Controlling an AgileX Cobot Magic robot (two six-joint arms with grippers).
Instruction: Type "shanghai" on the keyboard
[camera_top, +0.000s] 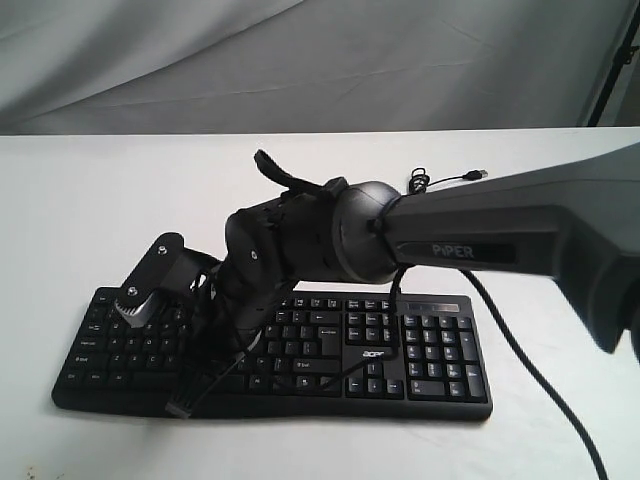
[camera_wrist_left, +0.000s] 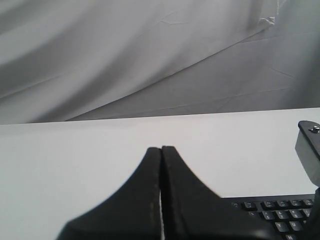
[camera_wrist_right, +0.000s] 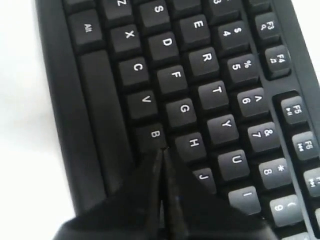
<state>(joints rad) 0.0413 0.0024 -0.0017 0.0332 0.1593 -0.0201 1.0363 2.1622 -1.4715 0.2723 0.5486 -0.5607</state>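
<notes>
The black keyboard (camera_top: 420, 350) lies along the near side of the white table, number pad to the right. My right arm (camera_top: 470, 240) reaches across it from the right and bends down over the letter keys. In the right wrist view the right gripper (camera_wrist_right: 163, 150) is shut with nothing in it. Its tip sits over the gap between the B key (camera_wrist_right: 154, 135) and the H key (camera_wrist_right: 193, 143); I cannot tell whether it touches. The left gripper (camera_wrist_left: 161, 148) is shut and empty over bare table, with the keyboard (camera_wrist_left: 280, 210) beside it. I cannot make it out in the exterior view.
The keyboard's thin USB cable (camera_top: 440, 180) lies coiled behind it on the table (camera_top: 90, 200). A thick black arm cable (camera_top: 540, 380) runs over the table at the right. A grey cloth backdrop (camera_top: 300, 60) hangs behind. A black arm part (camera_wrist_left: 310, 150) stands beside the left gripper.
</notes>
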